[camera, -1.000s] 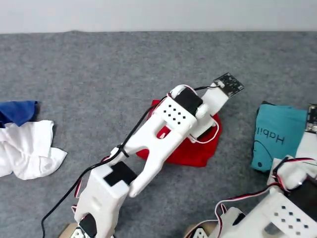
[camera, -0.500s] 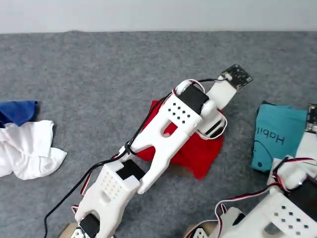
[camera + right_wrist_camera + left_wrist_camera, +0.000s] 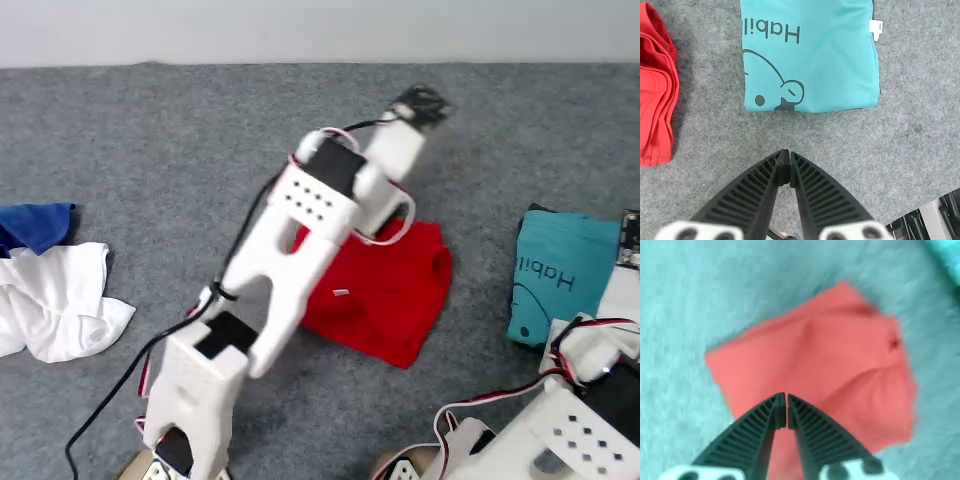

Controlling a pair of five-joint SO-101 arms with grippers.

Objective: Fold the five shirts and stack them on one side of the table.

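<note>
A red shirt (image 3: 385, 290) lies folded and a little rumpled on the grey table, right of centre. My left arm (image 3: 315, 200) hangs over its back left edge. In the left wrist view my left gripper (image 3: 782, 399) is shut and empty, held above the red shirt (image 3: 830, 355). A teal shirt (image 3: 560, 275) with dark print lies folded flat at the right. My right gripper (image 3: 784, 156) is shut and empty over bare table, just short of the teal shirt (image 3: 807, 55). A white shirt (image 3: 50, 300) and a blue shirt (image 3: 35, 225) lie crumpled at the left edge.
The right arm's base (image 3: 560, 420) sits at the front right corner. The red shirt's hem (image 3: 655, 90) shows beside the teal shirt in the right wrist view. Bare grey table (image 3: 180, 130) stretches across the back and the left middle.
My left arm has lifted and swung back and to the left partly off the red shirt, which now lies less covered and wider on the table. The right arm has not moved.
</note>
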